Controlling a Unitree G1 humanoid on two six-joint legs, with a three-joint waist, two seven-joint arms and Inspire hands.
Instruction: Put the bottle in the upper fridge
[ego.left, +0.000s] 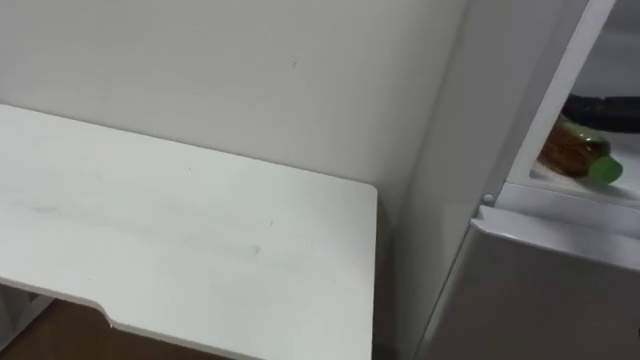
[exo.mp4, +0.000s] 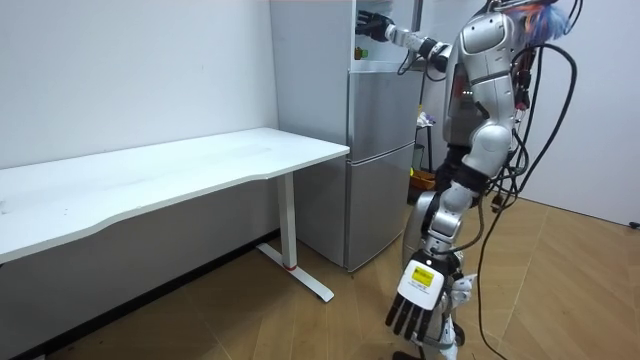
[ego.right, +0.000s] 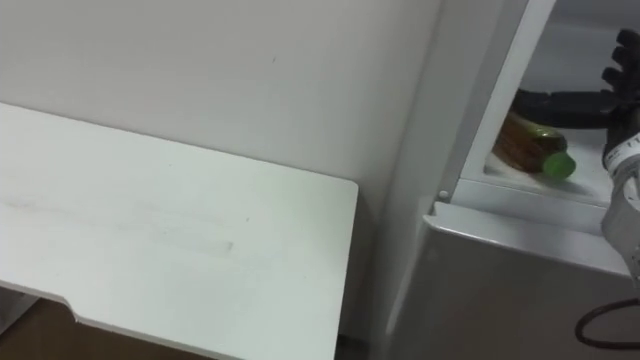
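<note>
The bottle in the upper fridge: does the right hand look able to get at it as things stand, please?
Probably yes: the bottle lies on its side on the open upper fridge shelf, and the right hand is inside the compartment just above it, with nothing between them.

Right robot hand (ego.right: 626, 62) outstretched, left robot hand (exo.mp4: 412, 300) low.

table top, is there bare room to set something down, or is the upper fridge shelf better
The white table is bare from the wall to its front edge, up to the end beside the fridge. The upper shelf is not bare: the bottle lies on its side there, with the right hand close by it.
</note>
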